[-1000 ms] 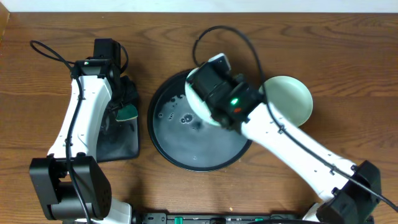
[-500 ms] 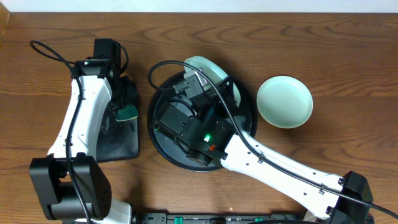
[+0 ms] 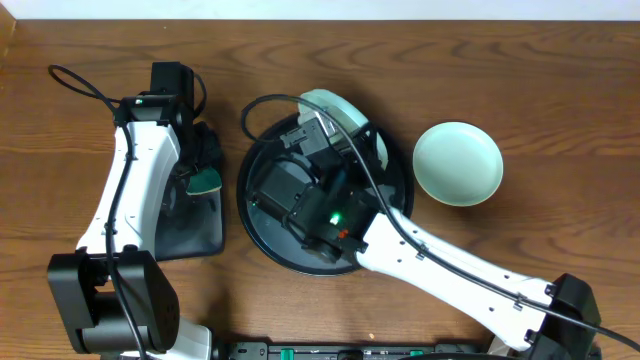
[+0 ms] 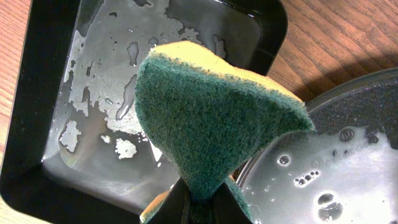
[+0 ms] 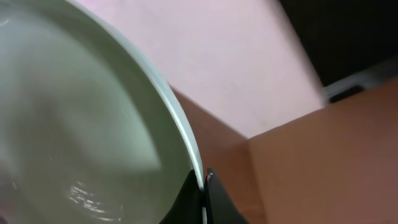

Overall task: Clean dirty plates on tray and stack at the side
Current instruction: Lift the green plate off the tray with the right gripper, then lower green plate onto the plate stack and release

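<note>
My right gripper (image 5: 202, 186) is shut on the rim of a pale turquoise plate (image 5: 81, 118) and holds it tilted on edge. In the overhead view this plate (image 3: 338, 106) stands over the far side of the round black tray (image 3: 250, 215), with the right gripper (image 3: 340, 135) over the tray. A second pale turquoise plate (image 3: 458, 163) lies flat on the table right of the tray. My left gripper (image 4: 199, 208) is shut on a green and yellow sponge (image 4: 211, 112), held over the rectangular tray; it also shows in the overhead view (image 3: 207, 181).
A wet rectangular black tray (image 4: 50, 124) lies under the left arm, left of the round tray (image 4: 336, 174), which holds water drops and bubbles. A black cable (image 3: 260, 105) loops over the round tray's far left rim.
The right gripper has risen and tilted over the round tray, turning the held plate up on edge at the tray's far side. The left arm and sponge have not moved.
</note>
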You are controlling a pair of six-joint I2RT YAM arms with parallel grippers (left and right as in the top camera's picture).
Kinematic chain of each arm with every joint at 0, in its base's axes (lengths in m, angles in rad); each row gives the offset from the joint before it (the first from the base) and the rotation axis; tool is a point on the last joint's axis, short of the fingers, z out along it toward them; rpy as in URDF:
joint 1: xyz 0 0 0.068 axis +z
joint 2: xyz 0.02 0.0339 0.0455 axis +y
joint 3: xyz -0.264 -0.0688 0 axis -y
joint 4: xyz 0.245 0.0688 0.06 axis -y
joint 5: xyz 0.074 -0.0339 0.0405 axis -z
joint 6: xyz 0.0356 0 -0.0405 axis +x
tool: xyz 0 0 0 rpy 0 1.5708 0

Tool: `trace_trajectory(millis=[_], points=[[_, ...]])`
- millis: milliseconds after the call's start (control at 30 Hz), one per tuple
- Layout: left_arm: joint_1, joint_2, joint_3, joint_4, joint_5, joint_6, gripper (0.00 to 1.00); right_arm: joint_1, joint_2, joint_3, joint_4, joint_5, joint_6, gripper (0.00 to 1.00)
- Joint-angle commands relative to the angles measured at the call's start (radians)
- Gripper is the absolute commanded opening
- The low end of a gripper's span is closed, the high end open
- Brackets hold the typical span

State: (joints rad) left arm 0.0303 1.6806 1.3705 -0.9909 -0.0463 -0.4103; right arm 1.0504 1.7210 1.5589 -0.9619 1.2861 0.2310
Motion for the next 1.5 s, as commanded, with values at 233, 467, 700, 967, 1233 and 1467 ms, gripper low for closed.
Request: trace_trajectory(millis=[233, 467, 700, 967, 1233, 1467], points=[[0.004, -0.009, 0.016, 0.001, 0.006, 0.039, 0.07, -0.214, -0.022, 0.014, -0.045, -0.697, 0.116, 0.01], [0.004, -0.079, 0.018, 0.0, 0.006, 0.051, 0.07, -0.46, -0.022, 0.015, -0.045, -1.244, 0.066, 0.01], [0.004, -0.204, 0.018, -0.016, 0.006, 0.071, 0.07, -0.734, -0.022, 0.015, -0.061, -1.529, -0.025, 0.01], [0.004, -0.223, 0.008, -0.056, 0.005, 0.089, 0.08, -1.024, -0.021, 0.003, -0.134, -1.447, -0.053, 0.01], [0.004, -0.222, 0.008, -0.056, -0.027, 0.104, 0.07, -1.152, -0.017, -0.153, -0.049, -1.341, -0.047, 0.01], [0.004, -0.208, 0.008, -0.056, -0.055, 0.144, 0.07, -1.203, -0.017, -0.277, 0.074, -1.335, -0.034, 0.02]])
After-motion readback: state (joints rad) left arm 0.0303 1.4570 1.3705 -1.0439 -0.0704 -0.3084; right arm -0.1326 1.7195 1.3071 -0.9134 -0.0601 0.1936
